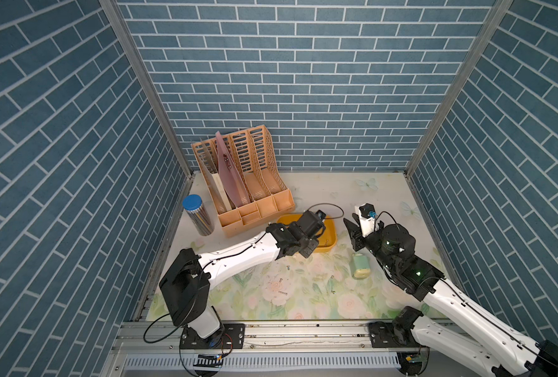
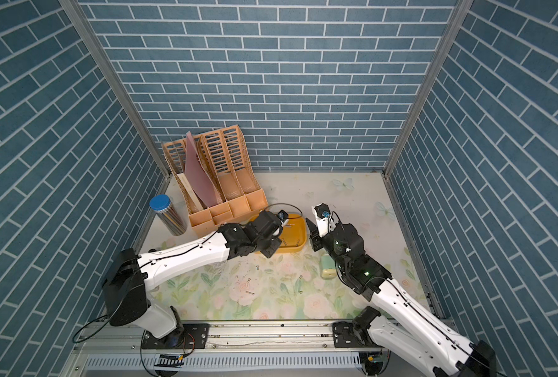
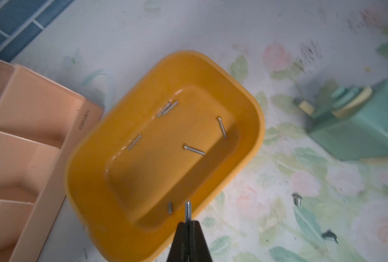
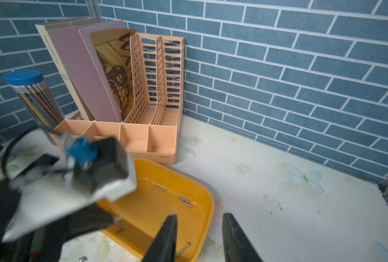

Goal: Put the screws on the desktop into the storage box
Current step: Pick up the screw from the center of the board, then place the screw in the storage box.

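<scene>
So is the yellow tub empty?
Not empty: the shallow yellow-orange plastic tub has several thin silvery metal screws lying on its floor.

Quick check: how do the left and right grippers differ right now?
The left gripper is shut; the right gripper is open. The left pinches a screw; the right holds nothing. The left hangs over the inside of the storage box; the right is at the box's edge. Both are close to the box.
</scene>
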Controlling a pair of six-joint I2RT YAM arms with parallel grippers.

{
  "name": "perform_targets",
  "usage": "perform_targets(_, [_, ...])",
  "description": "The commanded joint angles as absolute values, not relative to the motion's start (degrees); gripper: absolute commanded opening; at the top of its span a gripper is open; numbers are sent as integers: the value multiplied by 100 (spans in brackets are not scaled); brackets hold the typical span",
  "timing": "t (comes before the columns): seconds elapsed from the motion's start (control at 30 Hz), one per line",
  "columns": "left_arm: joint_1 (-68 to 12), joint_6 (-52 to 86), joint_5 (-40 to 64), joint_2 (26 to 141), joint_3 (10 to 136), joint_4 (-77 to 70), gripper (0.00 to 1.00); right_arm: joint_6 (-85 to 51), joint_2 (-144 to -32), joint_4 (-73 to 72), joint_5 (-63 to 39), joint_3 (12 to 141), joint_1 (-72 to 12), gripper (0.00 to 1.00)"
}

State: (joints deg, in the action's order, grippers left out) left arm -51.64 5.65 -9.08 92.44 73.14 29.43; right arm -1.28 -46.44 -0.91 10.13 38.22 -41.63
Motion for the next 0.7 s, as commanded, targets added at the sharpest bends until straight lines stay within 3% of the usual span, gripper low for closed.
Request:
perform_targets(0.0, [-4795,189,-479,9586,7706,2909,0,-246,-4699,-242,996,3736,-4166,37])
perform_targets(0.33, [-4148,101,44,10265,7731,2614,0,-284,-4860,-378,613,3700,-4175,36])
perform_targets(0.4, [-4148,130,-23,10287,7699,2567,12,-283,-5016,-357,393,3731,-4175,36])
perform_targets(0.67, [-4140,165,-174,10480,7529,2450,14,-326,-5578,-110,-479,4000,-4241,35])
